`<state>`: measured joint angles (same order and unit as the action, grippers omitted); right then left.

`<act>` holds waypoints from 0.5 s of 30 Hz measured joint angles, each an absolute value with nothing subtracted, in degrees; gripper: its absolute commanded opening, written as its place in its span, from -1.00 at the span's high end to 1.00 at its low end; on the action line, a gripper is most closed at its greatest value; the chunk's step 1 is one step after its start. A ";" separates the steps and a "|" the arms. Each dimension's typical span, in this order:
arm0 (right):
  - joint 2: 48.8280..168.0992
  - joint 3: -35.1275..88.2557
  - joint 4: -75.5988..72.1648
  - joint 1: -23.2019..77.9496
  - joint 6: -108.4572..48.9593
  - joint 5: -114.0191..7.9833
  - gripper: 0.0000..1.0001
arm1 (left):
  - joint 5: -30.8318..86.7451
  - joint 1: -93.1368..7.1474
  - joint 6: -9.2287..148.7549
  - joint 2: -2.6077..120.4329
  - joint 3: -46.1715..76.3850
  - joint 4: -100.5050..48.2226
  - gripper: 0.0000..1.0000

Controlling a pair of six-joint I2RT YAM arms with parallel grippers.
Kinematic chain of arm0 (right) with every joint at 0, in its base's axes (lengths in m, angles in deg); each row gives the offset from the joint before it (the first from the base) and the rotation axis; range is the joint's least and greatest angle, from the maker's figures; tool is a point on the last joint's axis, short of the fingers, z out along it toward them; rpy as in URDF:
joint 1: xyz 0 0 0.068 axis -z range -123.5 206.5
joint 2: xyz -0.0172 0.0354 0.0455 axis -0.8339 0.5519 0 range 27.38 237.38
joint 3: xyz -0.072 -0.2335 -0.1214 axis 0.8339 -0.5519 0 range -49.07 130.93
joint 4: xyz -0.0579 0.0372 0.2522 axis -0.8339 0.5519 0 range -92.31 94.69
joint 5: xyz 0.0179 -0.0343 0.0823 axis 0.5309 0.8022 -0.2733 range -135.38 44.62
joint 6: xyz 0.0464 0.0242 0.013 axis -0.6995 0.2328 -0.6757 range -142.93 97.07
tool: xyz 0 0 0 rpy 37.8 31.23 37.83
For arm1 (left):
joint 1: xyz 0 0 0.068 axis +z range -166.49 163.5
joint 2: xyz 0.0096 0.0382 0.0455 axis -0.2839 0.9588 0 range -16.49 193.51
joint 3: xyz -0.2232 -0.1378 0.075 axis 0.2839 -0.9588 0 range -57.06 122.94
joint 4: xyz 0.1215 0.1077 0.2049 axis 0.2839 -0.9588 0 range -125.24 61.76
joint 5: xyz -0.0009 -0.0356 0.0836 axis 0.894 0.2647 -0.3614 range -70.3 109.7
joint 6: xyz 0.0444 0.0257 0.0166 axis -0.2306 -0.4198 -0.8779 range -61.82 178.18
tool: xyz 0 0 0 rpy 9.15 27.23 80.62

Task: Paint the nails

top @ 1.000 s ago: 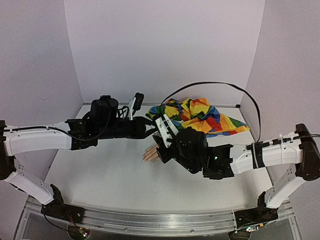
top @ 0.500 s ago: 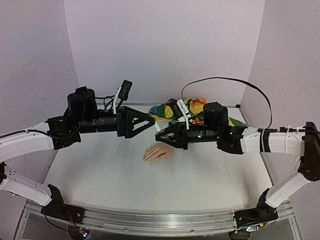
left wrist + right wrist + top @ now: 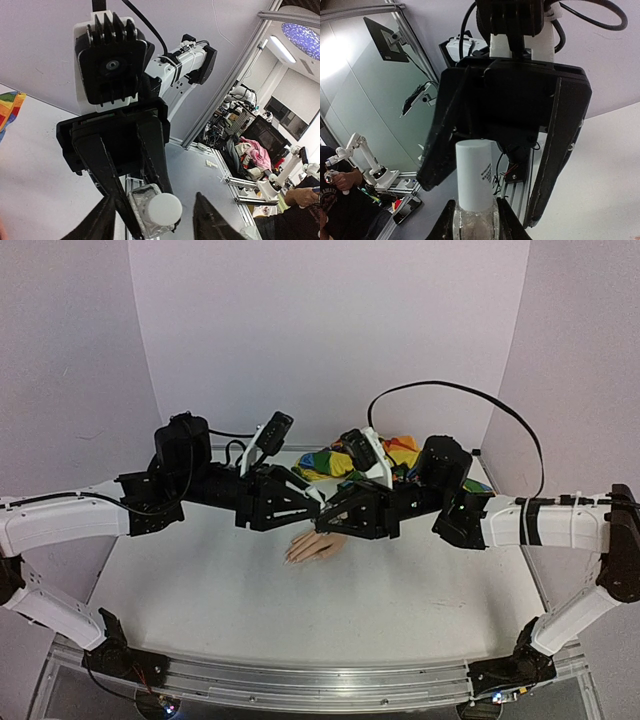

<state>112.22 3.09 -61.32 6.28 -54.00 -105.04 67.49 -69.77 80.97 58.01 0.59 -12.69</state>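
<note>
I count two of my arms, the left arm and the right arm; two grippers, the left gripper and the right gripper, with two fingers on each; one mannequin hand; its nails are too small to count; one rainbow sleeve; one bottle with one white cap; several black cables; one table.
</note>
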 measured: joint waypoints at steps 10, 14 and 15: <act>112.24 3.09 -62.56 6.37 -54.92 -107.16 1.00 | 67.75 -69.86 82.76 58.86 1.13 -10.57 0.55; 112.24 3.07 -62.52 6.59 -54.75 -106.15 1.00 | 67.53 -69.84 82.70 59.03 1.74 -10.20 0.89; 112.13 3.07 -61.97 6.63 -54.42 -105.12 1.00 | 66.98 -69.71 82.04 59.12 1.77 -10.11 0.99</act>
